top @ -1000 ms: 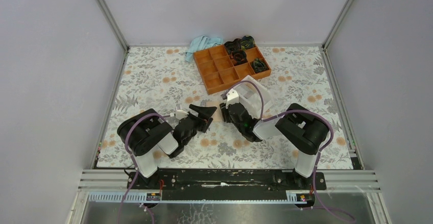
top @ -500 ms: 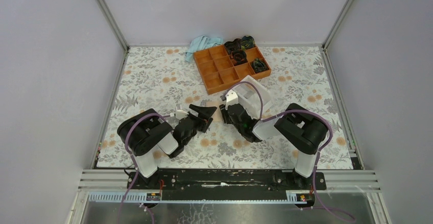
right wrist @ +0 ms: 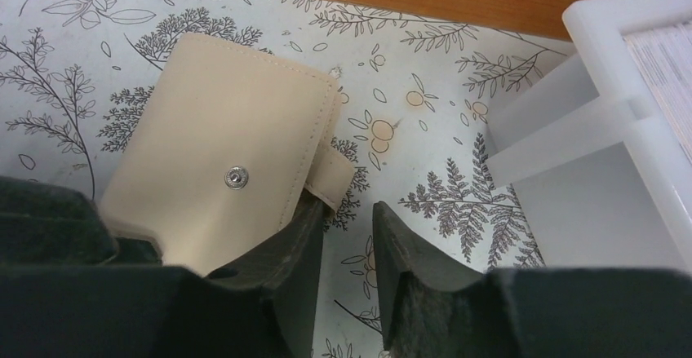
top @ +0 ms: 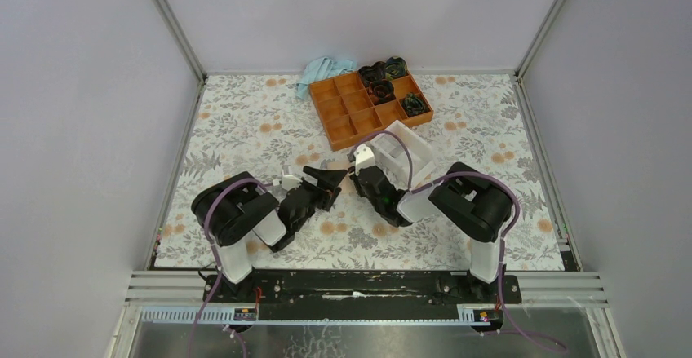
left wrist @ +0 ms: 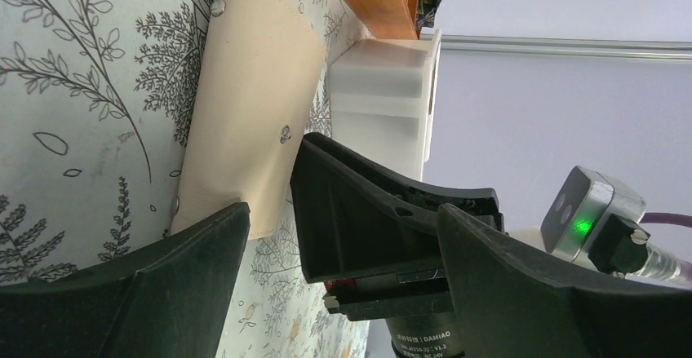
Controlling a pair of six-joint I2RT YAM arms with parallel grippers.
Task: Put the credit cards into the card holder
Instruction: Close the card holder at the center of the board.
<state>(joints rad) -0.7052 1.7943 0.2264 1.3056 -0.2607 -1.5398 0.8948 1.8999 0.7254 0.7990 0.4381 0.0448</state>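
Claw [right wrist: 347,221], right, half open, against card holder [right wrist: 220,130]

**Soft, even light; sharp cloth, blurred foreground**

Diffuse light from above fills the enclosure evenly in the top view, leaving only faint shadows under the arms on the floral table cover [top: 245,121]. Both wrist views are bright and crisp on the cover. The dark fingers [right wrist: 441,309] nearest each lens go soft and featureless, and the white box [right wrist: 587,203] nearly washes out.

Matt beige leather-like card holder [right wrist: 204,130], shiny metal snap [right wrist: 235,178], frosted plastic box [right wrist: 604,199]
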